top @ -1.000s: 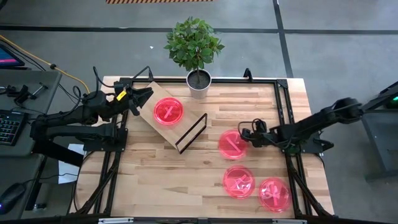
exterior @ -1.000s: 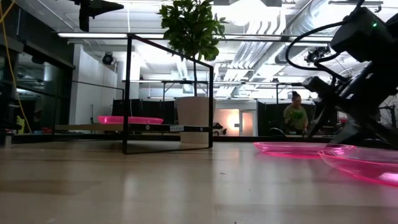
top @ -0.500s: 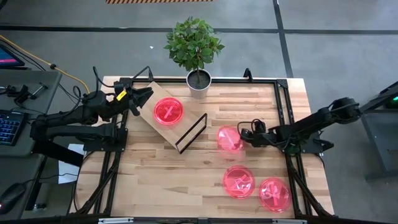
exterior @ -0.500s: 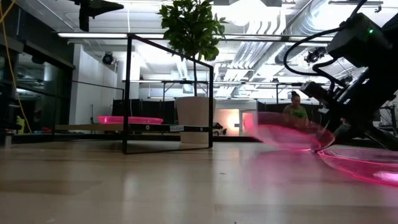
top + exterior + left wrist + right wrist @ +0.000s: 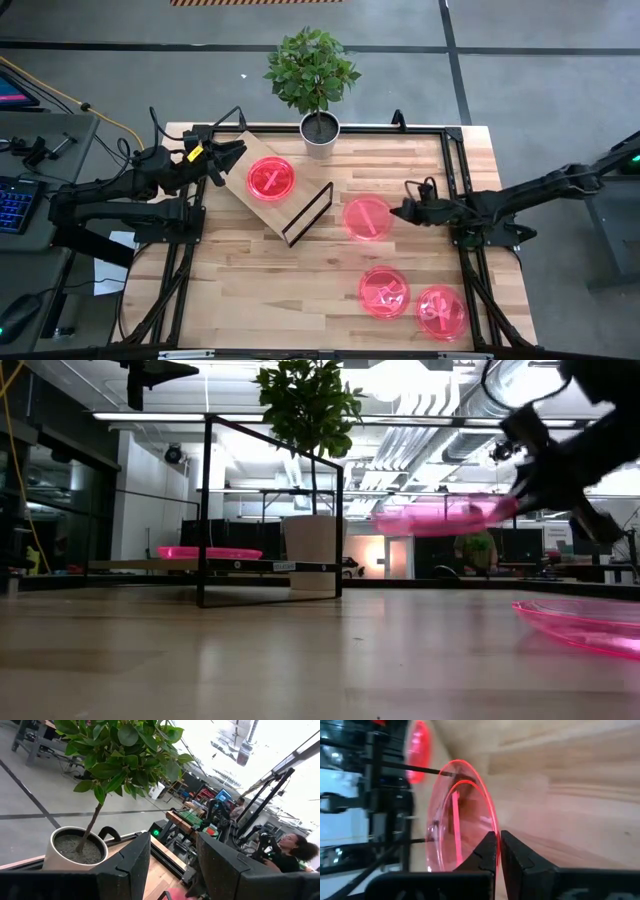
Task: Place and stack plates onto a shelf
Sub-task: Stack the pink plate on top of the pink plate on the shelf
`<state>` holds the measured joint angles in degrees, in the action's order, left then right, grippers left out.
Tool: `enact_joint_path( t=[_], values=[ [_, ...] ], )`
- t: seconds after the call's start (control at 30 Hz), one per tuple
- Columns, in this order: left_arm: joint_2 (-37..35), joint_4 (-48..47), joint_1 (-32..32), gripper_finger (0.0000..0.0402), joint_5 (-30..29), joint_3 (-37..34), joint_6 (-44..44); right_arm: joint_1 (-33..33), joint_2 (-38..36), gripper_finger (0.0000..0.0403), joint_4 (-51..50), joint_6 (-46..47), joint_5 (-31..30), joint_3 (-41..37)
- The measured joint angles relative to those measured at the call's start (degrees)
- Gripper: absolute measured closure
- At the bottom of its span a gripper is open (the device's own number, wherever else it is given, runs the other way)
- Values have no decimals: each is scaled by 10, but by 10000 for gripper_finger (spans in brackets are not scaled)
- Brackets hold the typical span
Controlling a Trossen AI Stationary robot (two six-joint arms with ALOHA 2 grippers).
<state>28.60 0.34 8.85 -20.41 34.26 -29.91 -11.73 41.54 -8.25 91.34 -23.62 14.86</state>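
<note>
High view first: the right gripper (image 5: 399, 212) is pinched tight on the rim of one pink plate (image 5: 367, 217), holding it up off the tabletop (image 5: 250, 290) just right of the shelf's black wire leg (image 5: 308, 214). Low view backs that up, the held plate (image 5: 435, 517) hangs in the air, roughly level, well above the wood. In the right wrist view the two fingers (image 5: 490, 852) are squeezed together on the plate's edge (image 5: 457, 820).

The shelf (image 5: 235, 160) sits angled near the table's back-left, and one plate (image 5: 271, 179) already lies flat on its board. Two more plates rest on the table toward the front right, one (image 5: 384, 292) just beside the other (image 5: 441, 312), apart from each other as far as I can tell.

The left gripper (image 5: 233, 152) waits at the shelf's back-left corner with its fingers (image 5: 132, 865) parted a fair bit and nothing between them. A potted plant (image 5: 313, 75) stands at the back edge of the table, just behind the shelf. A person (image 5: 292, 851) shows in the room beyond in the left wrist view.
</note>
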Motion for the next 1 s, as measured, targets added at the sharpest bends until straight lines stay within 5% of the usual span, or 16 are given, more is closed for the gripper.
enact_joint_path(
  t=[0.23, 0.47, 0.73, 1.0],
  values=[
    [0, 3, 0, 250, 0, 0, 0, 36, -33, 403, -75, -88, -20, 105],
    [0, 36, 0, 250, 0, 0, 0, 137, 24, 403, -82, -229, 0, 240],
    [0, 55, 0, 250, 3, 0, 0, 245, 224, 403, -36, -330, 83, 383],
    [0, 66, 0, 250, 5, 0, 0, 266, 480, 403, 20, -391, 149, 561]
  ],
)
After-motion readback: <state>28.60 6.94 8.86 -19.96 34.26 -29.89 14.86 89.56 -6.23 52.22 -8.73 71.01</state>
